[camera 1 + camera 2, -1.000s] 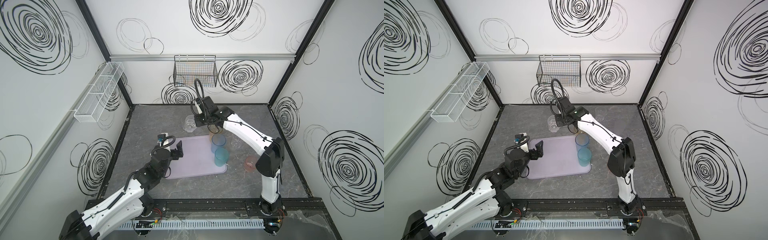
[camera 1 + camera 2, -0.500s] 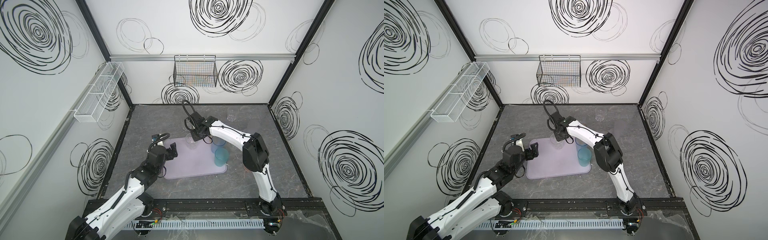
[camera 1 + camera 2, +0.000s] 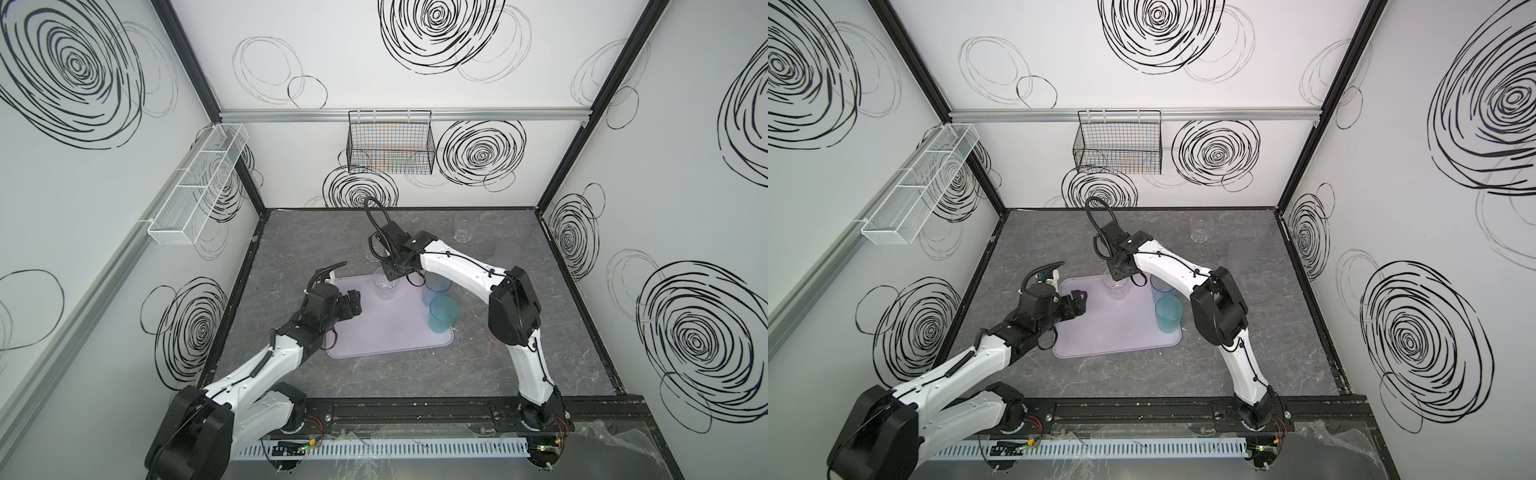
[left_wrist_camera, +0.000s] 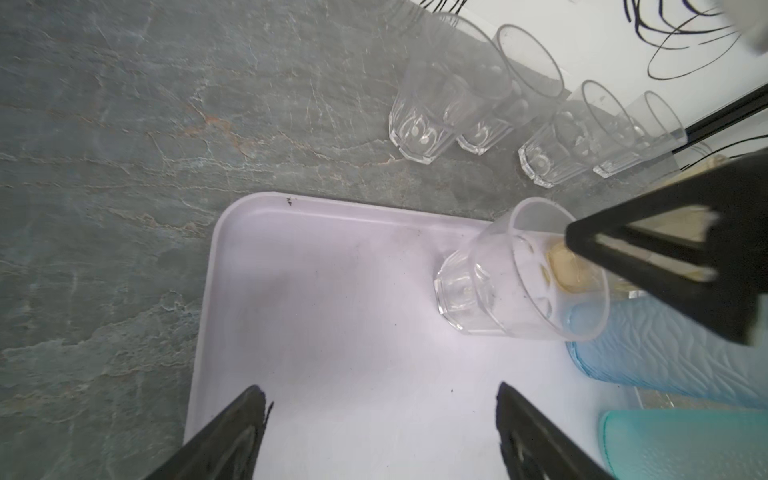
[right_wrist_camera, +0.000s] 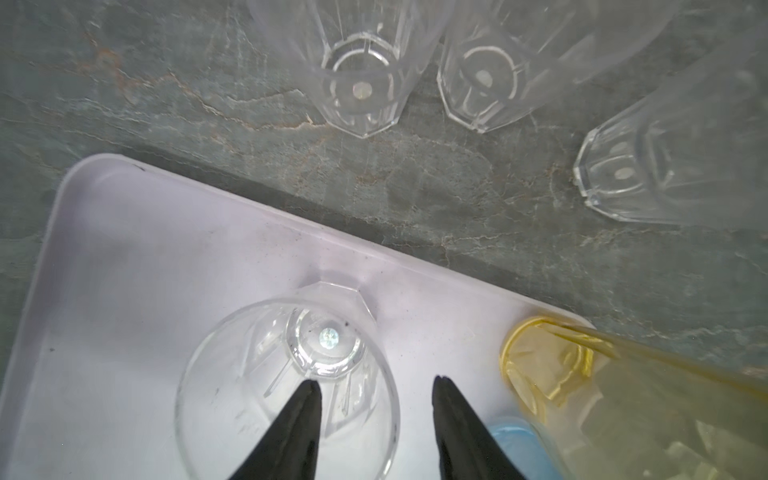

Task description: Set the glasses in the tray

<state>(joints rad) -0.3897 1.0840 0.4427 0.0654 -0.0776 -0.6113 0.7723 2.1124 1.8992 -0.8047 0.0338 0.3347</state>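
One lilac tray [image 3: 386,330] is lying flat, your left gripper [image 4: 380,390] is hovering spread wide over it, and your right gripper [image 5: 376,380] is straddling, jaws parted, the wall of a clear glass [image 5: 249,374] standing upright in that tray

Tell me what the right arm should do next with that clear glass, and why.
Probably lift the right gripper straight up. The clear glass stands upright on the tray, and the jaws are apart, one inside its rim and one outside, gripping nothing. Rising vertically should clear the rim without tipping it. Other clear glasses wait on the table beyond.
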